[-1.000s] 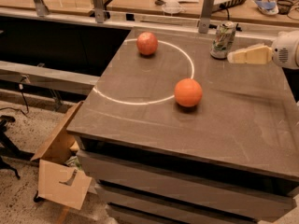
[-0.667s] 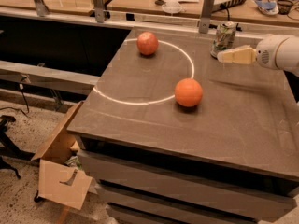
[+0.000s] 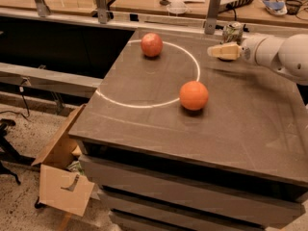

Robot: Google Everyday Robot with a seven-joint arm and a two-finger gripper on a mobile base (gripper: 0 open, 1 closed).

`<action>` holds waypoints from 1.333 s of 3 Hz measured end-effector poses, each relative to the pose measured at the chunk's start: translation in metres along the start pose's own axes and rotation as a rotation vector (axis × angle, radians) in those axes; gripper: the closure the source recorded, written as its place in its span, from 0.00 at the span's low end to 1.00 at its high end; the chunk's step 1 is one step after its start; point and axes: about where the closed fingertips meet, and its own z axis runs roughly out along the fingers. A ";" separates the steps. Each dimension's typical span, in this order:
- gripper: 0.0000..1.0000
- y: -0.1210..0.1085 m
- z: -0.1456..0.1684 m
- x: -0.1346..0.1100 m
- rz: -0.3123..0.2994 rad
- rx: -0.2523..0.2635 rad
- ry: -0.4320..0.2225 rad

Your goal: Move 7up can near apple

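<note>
White bulbous arm (image 3: 281, 52), cream claw (image 3: 215, 51) at upper right.

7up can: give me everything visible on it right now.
The 7up can is a small silvery metal can with green and white markings. It appears to stand upright at the far edge of the table, just right of a metal post. Only its upper part shows. The gripper reaches across in front of its lower part, so the base is hidden and I cannot tell whether they touch. The apple sits well off to its left.
</note>
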 end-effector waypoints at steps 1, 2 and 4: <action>0.18 0.005 0.030 -0.010 0.002 -0.024 -0.021; 0.41 0.011 0.042 -0.025 0.005 -0.058 -0.047; 1.00 0.082 0.030 -0.096 0.057 -0.316 -0.146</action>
